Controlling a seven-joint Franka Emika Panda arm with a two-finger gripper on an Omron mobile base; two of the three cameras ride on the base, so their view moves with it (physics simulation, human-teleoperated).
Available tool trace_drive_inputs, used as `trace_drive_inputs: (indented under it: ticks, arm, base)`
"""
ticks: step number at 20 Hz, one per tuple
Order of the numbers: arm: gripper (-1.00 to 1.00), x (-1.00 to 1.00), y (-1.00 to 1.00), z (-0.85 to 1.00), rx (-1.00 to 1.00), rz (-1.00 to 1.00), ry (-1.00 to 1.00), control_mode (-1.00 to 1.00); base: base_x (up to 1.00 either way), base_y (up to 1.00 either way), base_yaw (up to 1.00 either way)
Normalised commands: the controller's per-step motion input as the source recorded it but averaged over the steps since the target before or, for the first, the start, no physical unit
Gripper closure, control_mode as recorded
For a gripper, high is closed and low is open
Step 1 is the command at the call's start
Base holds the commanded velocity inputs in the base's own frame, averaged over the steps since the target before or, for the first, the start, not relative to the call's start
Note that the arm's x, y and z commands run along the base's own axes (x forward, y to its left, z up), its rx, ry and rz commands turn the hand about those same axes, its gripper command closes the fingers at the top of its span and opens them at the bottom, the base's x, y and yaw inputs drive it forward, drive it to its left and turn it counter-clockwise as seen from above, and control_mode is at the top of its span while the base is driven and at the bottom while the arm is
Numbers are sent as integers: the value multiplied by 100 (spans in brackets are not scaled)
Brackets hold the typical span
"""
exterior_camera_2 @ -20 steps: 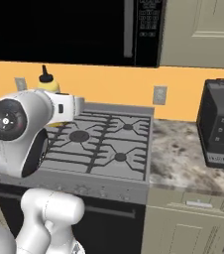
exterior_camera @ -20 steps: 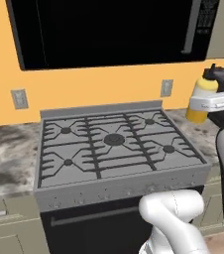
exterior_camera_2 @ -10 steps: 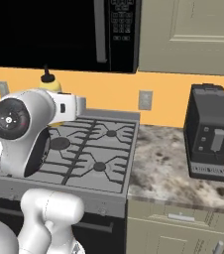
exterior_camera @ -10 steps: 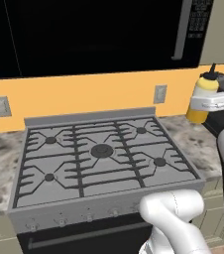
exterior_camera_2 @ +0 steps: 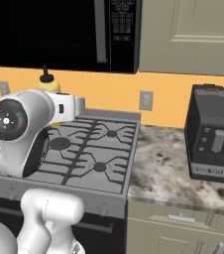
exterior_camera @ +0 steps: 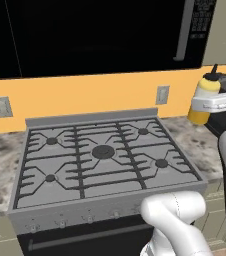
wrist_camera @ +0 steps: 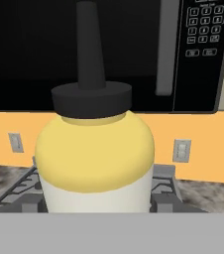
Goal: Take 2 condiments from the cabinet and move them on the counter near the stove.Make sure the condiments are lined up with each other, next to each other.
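Yellow bottle [exterior_camera: 205, 102] grasped upright in pincer [exterior_camera: 211, 104], held aloft just right of stove [exterior_camera: 105, 165], above table [exterior_camera: 195, 131], below microwave [exterior_camera: 95, 35]. Seen beside coffee machine [exterior_camera_2: 211, 134] across stove.

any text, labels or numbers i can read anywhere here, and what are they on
Nothing can be read as it stands.
microwave keypad: rows of small buttons with marks, too blurred to read.
yellow squeeze bottle: pale band, no lettering showing.
black coffee machine: no legible label.
stove: front knobs, no readable markings.
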Motion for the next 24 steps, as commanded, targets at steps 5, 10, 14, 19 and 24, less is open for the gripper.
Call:
trace_drive_inputs:
  ticks: [5,10,14,19,24]
  arm:
    - [100,0,0,0,0,0,0,100]
    - [100,3,0,-7,0,0,0,-100]
    - [100,1,-41,-52,0,0,0,-100]
    - [100,0,-51,-58,0,0,0,-100]
    - [100,40,-65,-46,-2,0,0,-100]
  base:
    - [1,-2,0]
    - [6,0,0]
    - [0,0,0]
    - [0,0,0]
    - [0,0,0]
